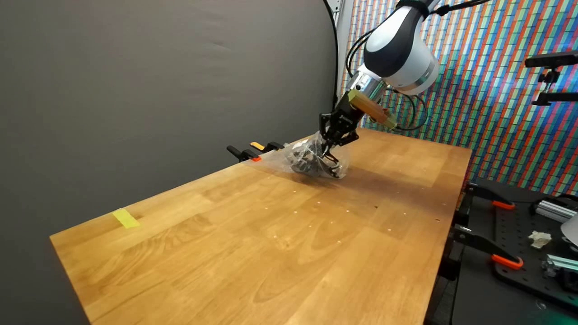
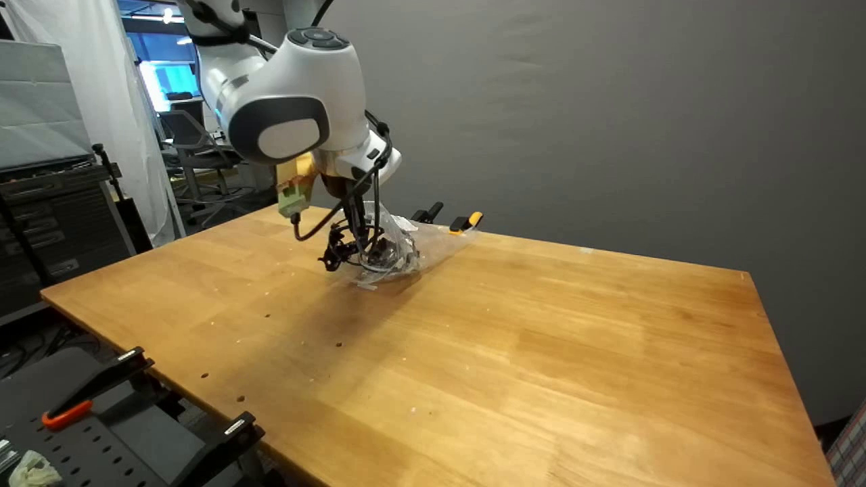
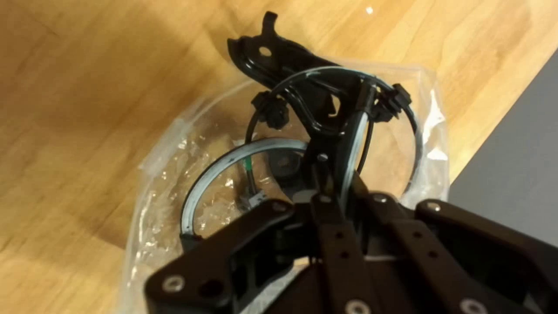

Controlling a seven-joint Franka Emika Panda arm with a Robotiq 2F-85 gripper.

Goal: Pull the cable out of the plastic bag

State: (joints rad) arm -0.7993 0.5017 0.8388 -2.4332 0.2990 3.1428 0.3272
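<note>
A lab, by its robot arm (image 1: 393, 47), perforated board (image 1: 517, 225), clamps (image 1: 485, 244) and office chair (image 2: 184, 127).

exterior views: set back, angled down, sharing tabletop (image 1: 226, 262) | wrist view: close, down along claw (image 3: 341, 181)

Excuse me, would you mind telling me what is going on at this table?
A robot arm has its gripper down at a clear plastic bag on the wooden table. The gripper appears closed on a cable there. Loops of the cable lie within the bag's outline, while the end of a black bracket reaches past the bag's edge in the wrist view. The cable has not yet been pulled clear.
</note>
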